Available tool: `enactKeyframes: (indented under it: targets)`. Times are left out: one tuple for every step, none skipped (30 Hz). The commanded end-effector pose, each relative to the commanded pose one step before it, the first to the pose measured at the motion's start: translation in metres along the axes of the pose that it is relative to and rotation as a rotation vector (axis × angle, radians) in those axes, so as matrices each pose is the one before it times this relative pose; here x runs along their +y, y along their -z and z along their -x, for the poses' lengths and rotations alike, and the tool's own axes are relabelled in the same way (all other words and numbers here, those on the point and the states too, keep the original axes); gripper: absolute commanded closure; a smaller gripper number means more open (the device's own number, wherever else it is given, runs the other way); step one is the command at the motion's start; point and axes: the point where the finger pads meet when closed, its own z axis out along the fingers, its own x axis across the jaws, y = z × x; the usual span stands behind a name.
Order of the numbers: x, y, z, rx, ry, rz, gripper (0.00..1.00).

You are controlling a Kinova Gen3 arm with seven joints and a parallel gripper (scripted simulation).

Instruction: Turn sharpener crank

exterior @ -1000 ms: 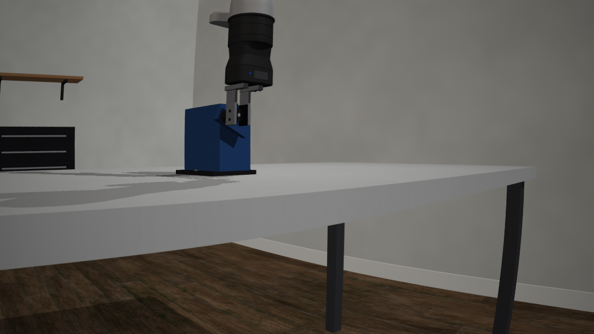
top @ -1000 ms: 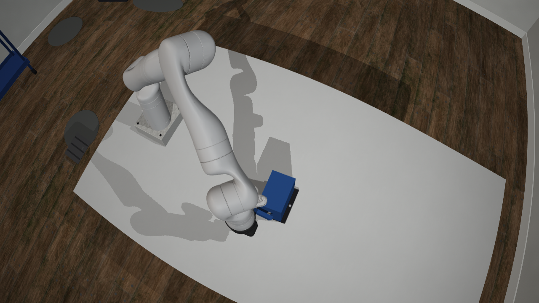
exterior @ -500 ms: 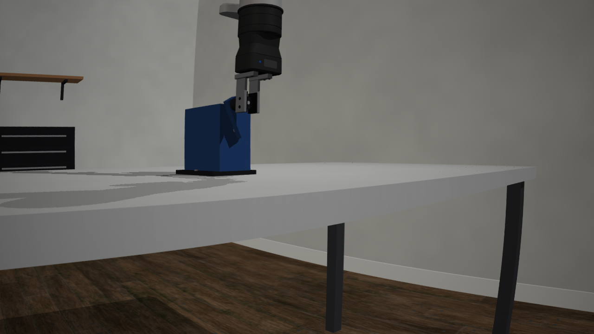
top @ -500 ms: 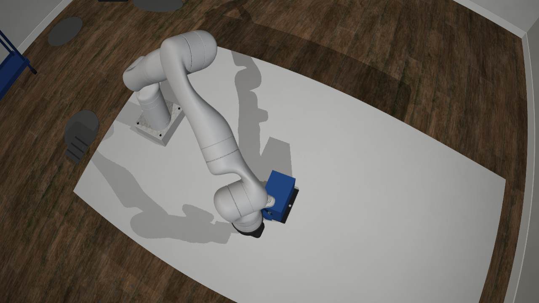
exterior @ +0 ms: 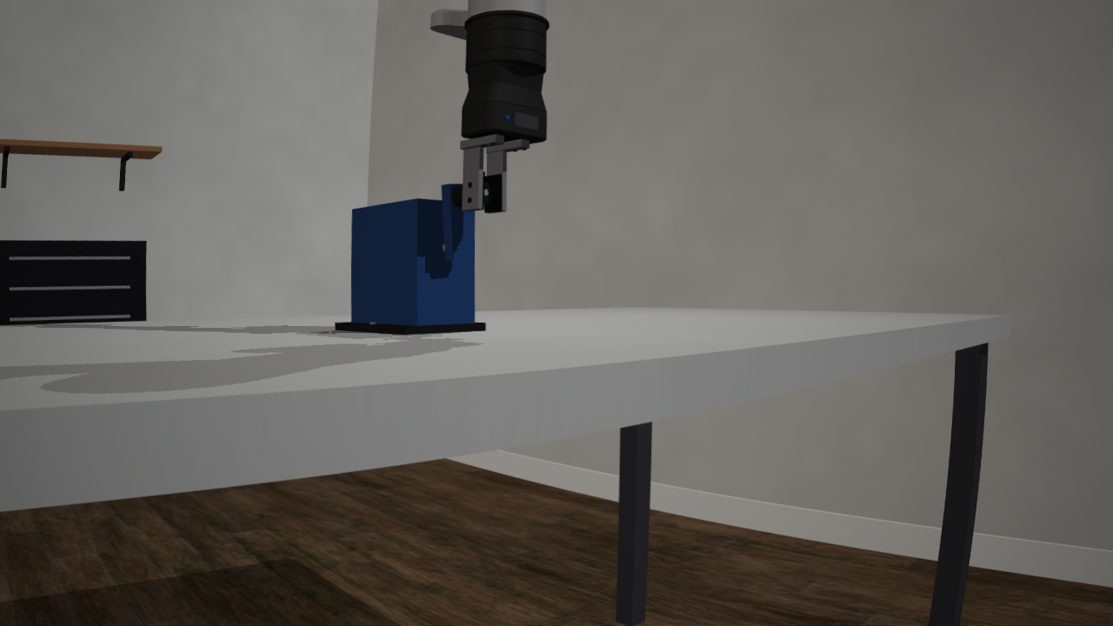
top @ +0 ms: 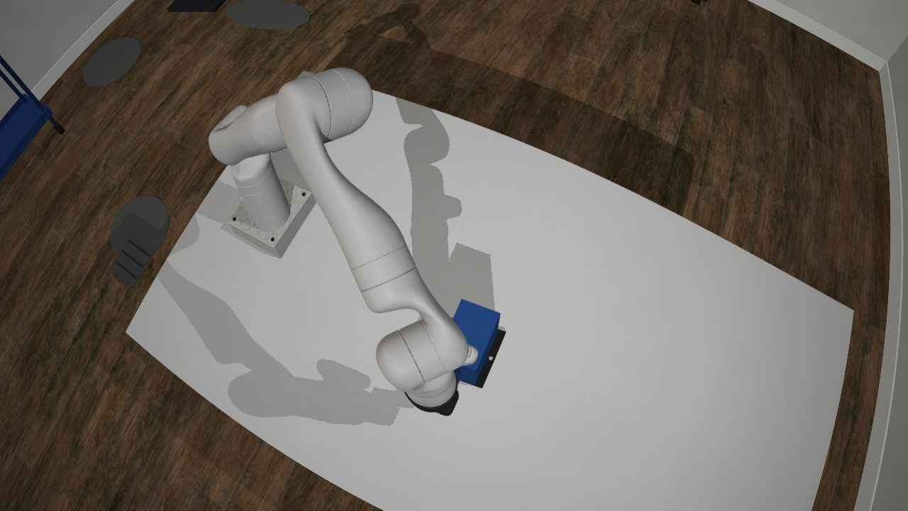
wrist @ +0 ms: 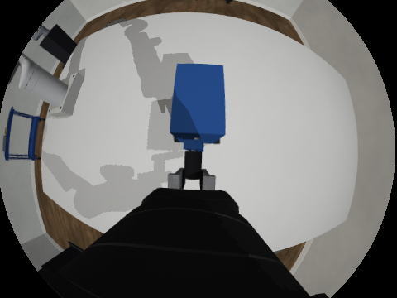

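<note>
sharpener (exterior: pixel 404 261) on table (exterior: pixel 700 342) | end effector (exterior: pixel 483 194) above, at crank (exterior: pixel 447 225)

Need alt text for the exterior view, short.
A black gripper hangs straight down, jaws shut on the dark crank handle at the upper right corner of a blue box-shaped sharpener. The sharpener stands on a black base plate on a white table.
</note>
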Motion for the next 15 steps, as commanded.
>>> enactKeyframes:
  targets:
    - [0.00034, 0.00131, -0.00395, 0.00495, 0.0017, 0.0019, 1.0]
    - [0.0, 0.00002, -0.00042, 0.0, 0.0, 0.0, 1.0]
    - [0.0, 0.00001, -0.00033, 0.0, 0.0, 0.0, 1.0]
    - [0.0, 0.00001, -0.00025, 0.0, 0.0, 0.0, 1.0]
    - [0.0, 0.00001, -0.00017, 0.0, 0.0, 0.0, 1.0]
    - [0.0, 0.0, -0.00011, 0.0, 0.0, 0.0, 1.0]
    - [0.0, 0.0, 0.0, 0.0, 0.0, 0.0, 1.0]
    - [0.0, 0.0, 0.0, 0.0, 0.0, 0.0, 1.0]
    - [0.0, 0.0, -0.00006, 0.0, 0.0, 0.0, 1.0]
    - [0.0, 0.0, -0.00002, 0.0, 0.0, 0.0, 1.0]
    - [0.0, 0.0, 0.0, 0.0, 0.0, 0.0, 1.0]
    - [0.0, 0.0, 0.0, 0.0, 0.0, 0.0, 1.0]
    - [0.0, 0.0, 0.0, 0.0, 0.0, 0.0, 1.0]
    - [0.0, 0.0, 0.0, 0.0, 0.0, 0.0, 1.0]
    - [0.0, 0.0, 0.0, 0.0, 0.0, 0.0, 1.0]
